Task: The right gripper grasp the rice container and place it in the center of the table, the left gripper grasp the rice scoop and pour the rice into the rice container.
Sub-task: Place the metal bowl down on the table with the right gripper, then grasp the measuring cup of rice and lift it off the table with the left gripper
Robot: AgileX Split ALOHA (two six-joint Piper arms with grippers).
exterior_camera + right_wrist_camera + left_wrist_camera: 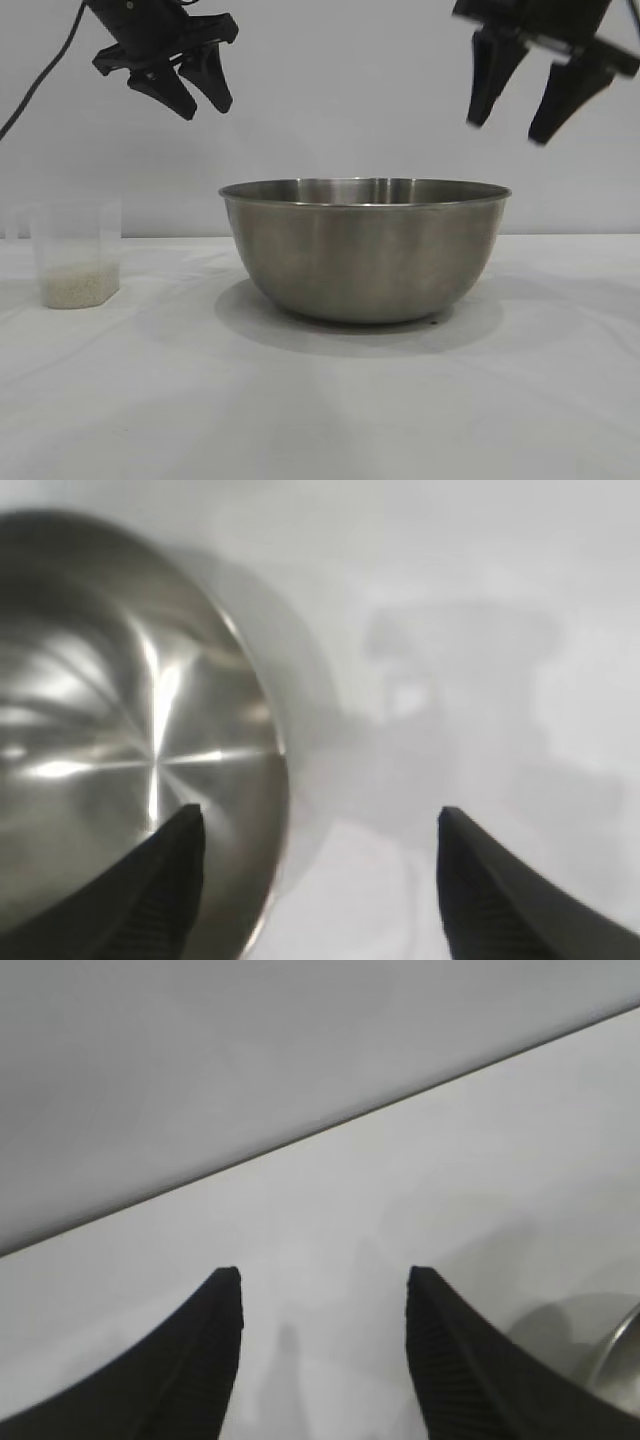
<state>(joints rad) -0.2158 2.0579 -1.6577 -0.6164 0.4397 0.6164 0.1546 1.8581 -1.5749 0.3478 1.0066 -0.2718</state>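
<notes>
The large round brushed stainless-steel bowl that serves as the rice container [365,250] stands upright near the middle of the plain flat white table [320,400], with its thin rolled rim level. In the right wrist view the interior of the rice container [120,740] shows bare metal. The right gripper [535,125], a black claw with two pointed fingers, hangs in the air above the container's right rim, well clear of it; its fingers are spread apart and hold nothing. The right wrist view shows one fingertip [170,880] over the bowl's edge and the other over bare table. The small translucent frosted plastic measuring cup that serves as the rice scoop [78,250] stands upright at the table's left side, well apart from the container. A shallow layer of small white-cream rice [78,287] covers its bottom. The left gripper [205,105], an identical black claw with a black cable, hangs high between scoop and container, above both, touching neither. Its fingers [205,1360] are parted and empty.
</notes>
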